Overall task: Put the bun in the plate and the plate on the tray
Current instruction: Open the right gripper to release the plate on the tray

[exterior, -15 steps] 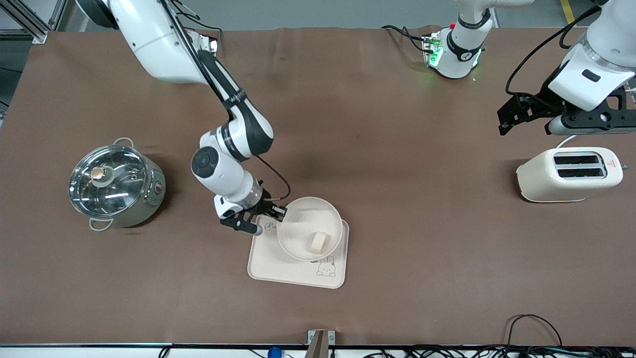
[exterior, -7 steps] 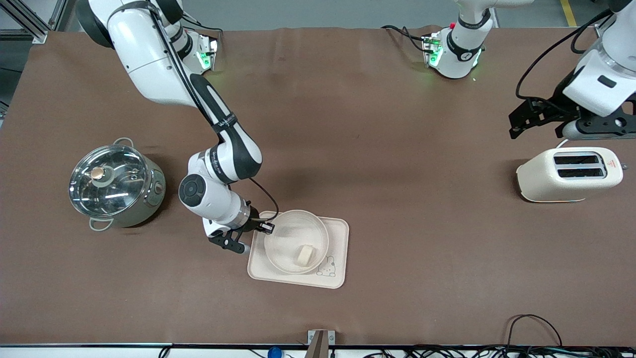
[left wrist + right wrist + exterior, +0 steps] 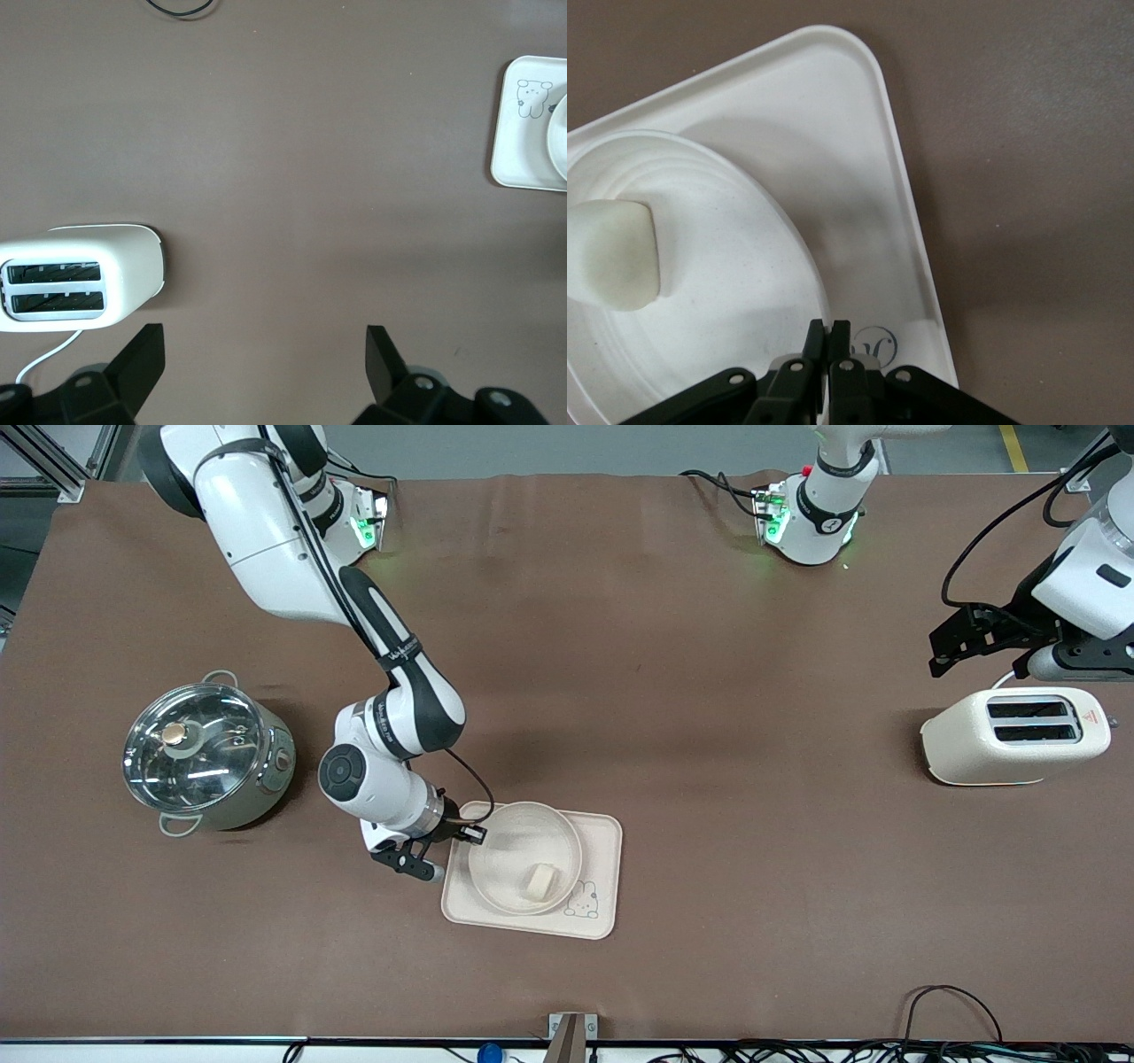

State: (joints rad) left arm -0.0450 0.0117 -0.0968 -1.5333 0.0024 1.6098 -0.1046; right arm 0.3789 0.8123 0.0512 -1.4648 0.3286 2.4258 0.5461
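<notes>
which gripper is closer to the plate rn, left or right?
Right. The right gripper is shut on the plate rim, with the plate over the tray. The left gripper is open, up above the table by the toaster, at the left arm's end.

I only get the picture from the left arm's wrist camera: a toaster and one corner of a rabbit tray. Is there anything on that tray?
Observer: Yes, the plate sits on the tray.
Operator: Anything in the plate?
Observer: The bun lies in it.
Operator: Where's the second arm?
Observer: The right gripper is shut on the plate's rim, at the side toward the right arm's end of the table.
Operator: What else is on the table?
Observer: A steel pot with a glass lid, toward the right arm's end, which your view misses.
</notes>
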